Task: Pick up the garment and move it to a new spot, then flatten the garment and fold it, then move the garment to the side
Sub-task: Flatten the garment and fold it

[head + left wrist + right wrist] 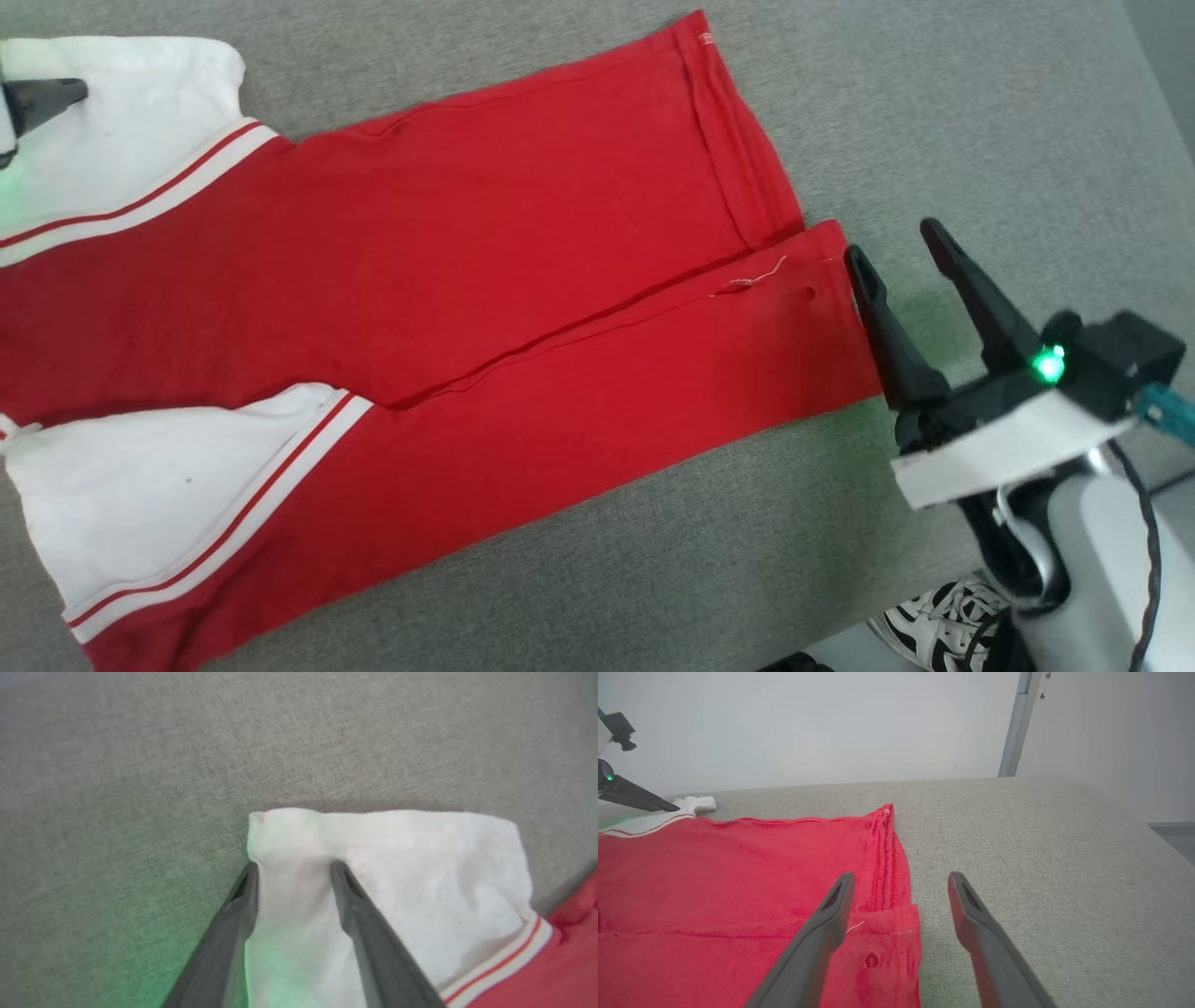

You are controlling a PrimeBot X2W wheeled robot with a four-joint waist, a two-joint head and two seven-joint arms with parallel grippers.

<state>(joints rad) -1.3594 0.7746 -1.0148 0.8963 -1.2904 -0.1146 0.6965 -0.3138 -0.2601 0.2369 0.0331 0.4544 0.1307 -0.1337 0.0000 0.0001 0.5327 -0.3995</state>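
Grey table (934, 112) is bearing the garment (467, 308); folding appears to be underway. Your left gripper (294, 865) is straddling the far-left sleeve (420, 858), spread; your right gripper (892, 240) is hovering spread beside the hem (840, 308). Next: pinch both.

The red-and-white knitted short-sleeved garment (467, 280) is spread on the grey woven fabric surface (934, 112). One sleeve corner is placed between the fingers of the left gripper (294, 868). The hem edge is seen between those of the right gripper (892, 241).
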